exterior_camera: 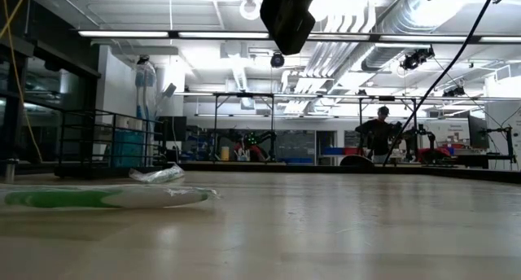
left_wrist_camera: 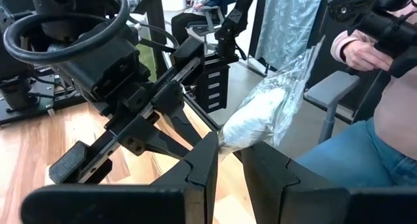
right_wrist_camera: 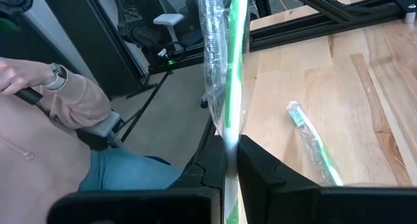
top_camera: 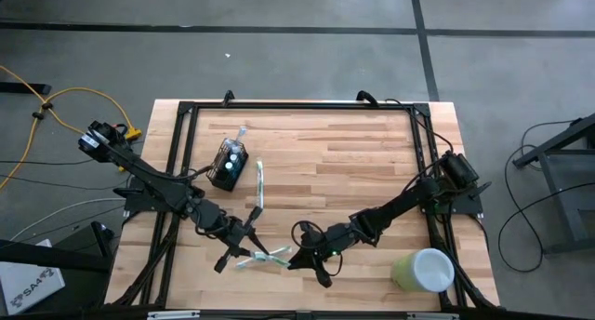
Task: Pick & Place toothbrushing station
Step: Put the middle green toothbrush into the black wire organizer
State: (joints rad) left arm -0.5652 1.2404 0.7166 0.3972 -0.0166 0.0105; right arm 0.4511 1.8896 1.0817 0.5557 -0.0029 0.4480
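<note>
Black mesh holder [top_camera: 229, 166], pale green cup [top_camera: 423, 270], green toothbrush [right_wrist_camera: 232, 61]

In the high view, the black mesh holder [top_camera: 229, 165] at 10 o'clock has light-coloured items in it. The wrapped toothbrush [top_camera: 264, 258] between the two grippers is mostly in plain view. In the right wrist view, the wrapped toothbrush [right_wrist_camera: 228, 68] is cut by the upper edge, so its head is not visible. The person [right_wrist_camera: 58, 120] there is cut off at the edge. The low view shows neither gripper, but a wrapped toothbrush and the black mesh holder.
</note>
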